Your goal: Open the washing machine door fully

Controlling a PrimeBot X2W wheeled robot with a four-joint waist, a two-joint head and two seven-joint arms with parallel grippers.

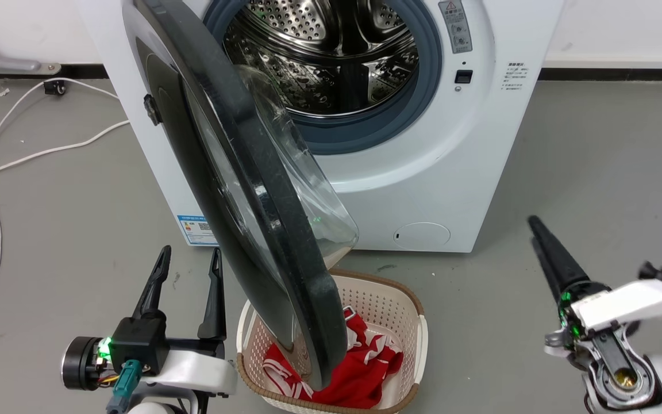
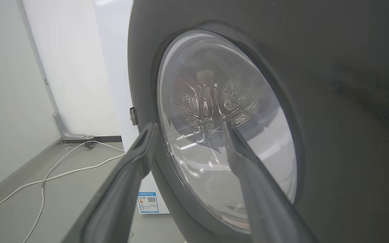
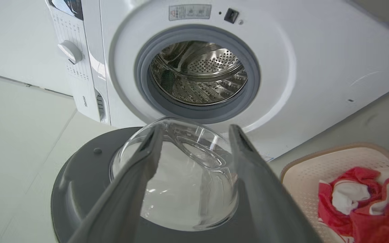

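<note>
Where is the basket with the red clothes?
In the head view, the basket sits on the floor in front of the washing machine, below the lower edge of the open door.

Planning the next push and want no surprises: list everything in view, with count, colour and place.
machine: one, white, centre.
door: one, black with clear glass bowl, partly open, lower edge over basket.
drum: one, steel, grey-ringed, exposed.
basket: one, cream, brown rim, floor before machine.
clothes: count unclear, red and white, in basket.
cable: count unclear, white, floor left of machine.
left gripper: one, dark, open, beside door's outer face.
right gripper: one, dark, open, right of basket.
</note>
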